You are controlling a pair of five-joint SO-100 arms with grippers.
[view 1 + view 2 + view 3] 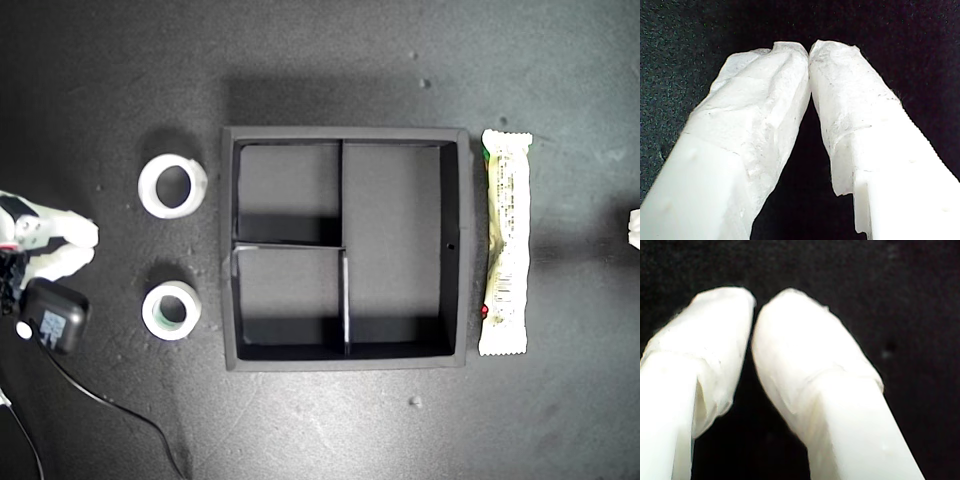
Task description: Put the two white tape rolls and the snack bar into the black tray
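The black tray (228, 200) lies in the middle of the dark mat with all three compartments empty. Two white tape rolls lie flat to the exterior view's left of it: one (147, 188) farther back, the other (150, 312), with a greenish core, nearer the front. The snack bar (504, 240) lies lengthwise along the tray's wall on the exterior view's right. My first gripper (809, 50) is shut on nothing above bare mat. My second gripper (754, 305) also has its tips together, holding nothing. A white-fingered arm (70, 248) reaches in from the exterior view's left edge, short of the rolls.
A small black box (57, 317) with a cable (120, 410) sits beside the arm at the exterior view's left. A sliver of a white part (634, 228) shows at that view's right edge. Small specks dot the mat.
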